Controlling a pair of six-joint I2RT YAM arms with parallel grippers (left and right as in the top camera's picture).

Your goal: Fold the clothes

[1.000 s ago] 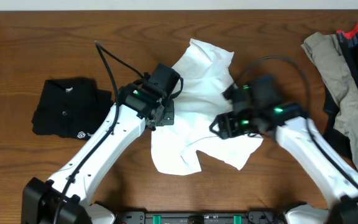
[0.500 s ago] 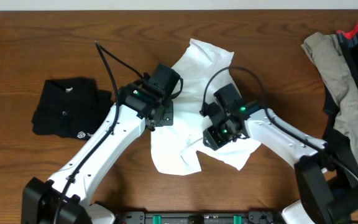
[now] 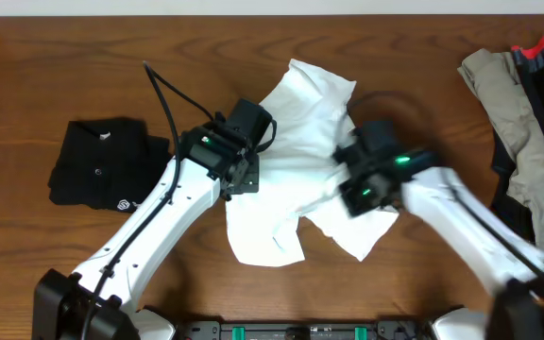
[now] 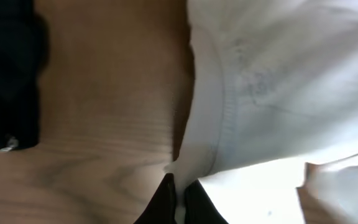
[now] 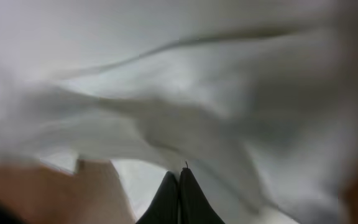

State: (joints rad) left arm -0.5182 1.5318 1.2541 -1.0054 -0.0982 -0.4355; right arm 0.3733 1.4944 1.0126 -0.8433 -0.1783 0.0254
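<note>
White T-shirt [image 3: 291, 142] lies crumpled mid-bench, one end reaching toward the far edge, the other toward the near edge. Left end effector [image 4: 180, 200] is on its left hem, jaws clamped with a thin fold of white cloth pinched between them. Right end effector [image 5: 179, 186] is on the shirt's right side (blurred from overhead), jaws pressed together, folds of white fabric gathering at the tips. A folded black garment [image 3: 102, 170] sits toward the left edge of the bench [image 3: 64, 255]. A khaki garment [image 3: 518, 123] and a red garment [image 3: 541, 47] are heaped at the right edge.
</note>
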